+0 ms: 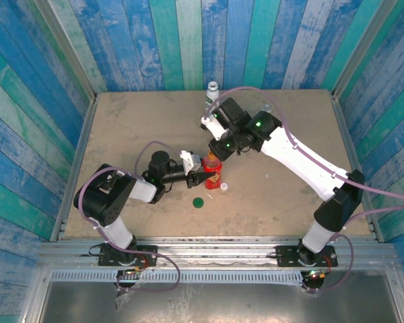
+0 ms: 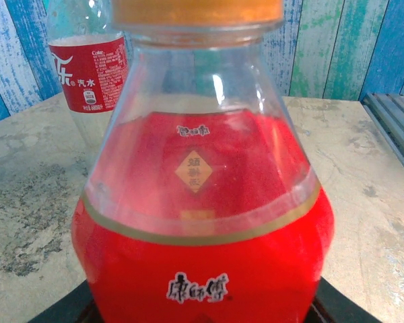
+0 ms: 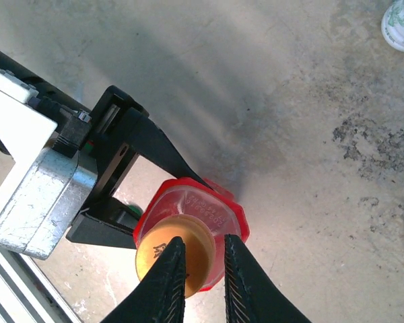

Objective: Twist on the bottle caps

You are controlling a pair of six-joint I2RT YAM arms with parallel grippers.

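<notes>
The red bottle (image 1: 213, 177) stands upright mid-table, and my left gripper (image 1: 203, 176) is shut on its lower body, with its black fingers (image 3: 163, 151) on both sides. An orange cap (image 3: 155, 259) sits on the bottle's neck (image 2: 196, 10). My right gripper (image 3: 204, 239) hangs just above that cap, its jaws drawn in narrower than the cap and holding nothing. A dark green cap (image 1: 198, 201) and a white cap (image 1: 225, 188) lie loose on the table near the bottle. A white-labelled bottle (image 1: 212, 94) stands at the back. A clear bottle with a red label (image 2: 87, 74) stands behind the red one.
Blue and green plank walls (image 1: 188, 40) close in the tan tabletop (image 1: 135, 128) on three sides. A metal rail (image 1: 215, 245) runs along the near edge by the arm bases. The right arm (image 1: 303, 161) stretches across the right half of the table.
</notes>
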